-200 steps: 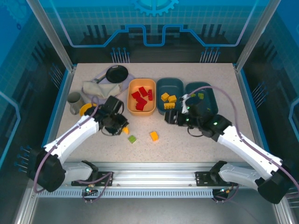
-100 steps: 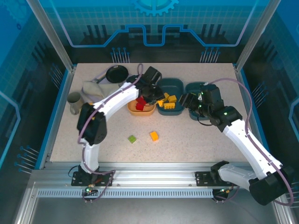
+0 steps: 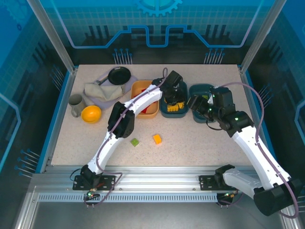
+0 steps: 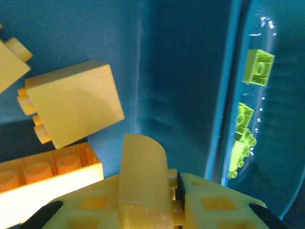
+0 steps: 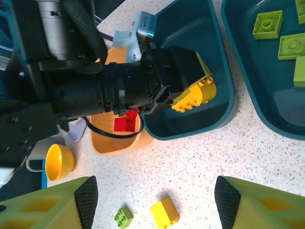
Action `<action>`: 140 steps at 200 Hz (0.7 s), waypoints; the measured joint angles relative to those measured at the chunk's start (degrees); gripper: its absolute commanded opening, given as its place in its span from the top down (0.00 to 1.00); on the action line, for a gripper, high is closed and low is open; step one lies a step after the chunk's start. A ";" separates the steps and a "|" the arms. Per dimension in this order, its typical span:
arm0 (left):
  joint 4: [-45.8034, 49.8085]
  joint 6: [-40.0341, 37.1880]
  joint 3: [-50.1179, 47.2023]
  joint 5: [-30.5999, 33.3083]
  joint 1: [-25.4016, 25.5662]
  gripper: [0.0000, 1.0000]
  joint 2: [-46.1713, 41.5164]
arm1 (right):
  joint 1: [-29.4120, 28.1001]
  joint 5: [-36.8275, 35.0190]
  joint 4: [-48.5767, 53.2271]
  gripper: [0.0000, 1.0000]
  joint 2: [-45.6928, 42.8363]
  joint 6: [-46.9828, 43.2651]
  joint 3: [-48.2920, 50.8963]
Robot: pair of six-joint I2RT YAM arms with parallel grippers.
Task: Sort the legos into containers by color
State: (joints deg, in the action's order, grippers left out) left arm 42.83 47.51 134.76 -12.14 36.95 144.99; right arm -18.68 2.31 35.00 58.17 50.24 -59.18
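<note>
The left gripper (image 5: 191, 85) clamps a yellow brick (image 5: 198, 94) over the middle teal tray (image 5: 209, 38), the right gripper (image 5: 153, 199) gapes empty, and just a green brick (image 3: 135, 141) and an orange-yellow brick (image 3: 157, 139) lie unsorted on the table (image 3: 200, 143).

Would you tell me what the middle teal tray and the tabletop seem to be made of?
Middle teal tray: likely moulded plastic, smooth, slightly glossy, with rounded rim and soft sheen. Tabletop: matte speckled surface, perhaps laminate or stone-effect composite; the look leaves that open.
</note>
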 measured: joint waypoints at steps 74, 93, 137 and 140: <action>0.44 0.07 1.70 -1.09 0.09 0.42 0.52 | -0.02 1.22 1.84 0.31 -0.90 -0.87 1.60; 1.84 0.15 1.09 0.22 0.09 0.40 -2.56 | -0.26 0.92 2.99 0.32 -0.90 -3.06 1.60; 3.28 1.49 -18.51 6.03 -1.84 0.36 -27.58 | -12.17 -3.56 6.03 0.31 3.50 -11.96 0.02; 3.32 1.73 -20.65 6.38 -2.29 0.35 -30.12 | -13.60 -3.63 6.05 0.30 4.24 -12.63 -0.22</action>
State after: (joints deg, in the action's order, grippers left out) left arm 46.15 49.23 114.10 -5.76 34.65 114.87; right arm -32.27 -1.32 41.06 62.41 37.60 -59.40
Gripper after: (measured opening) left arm 0.637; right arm 0.688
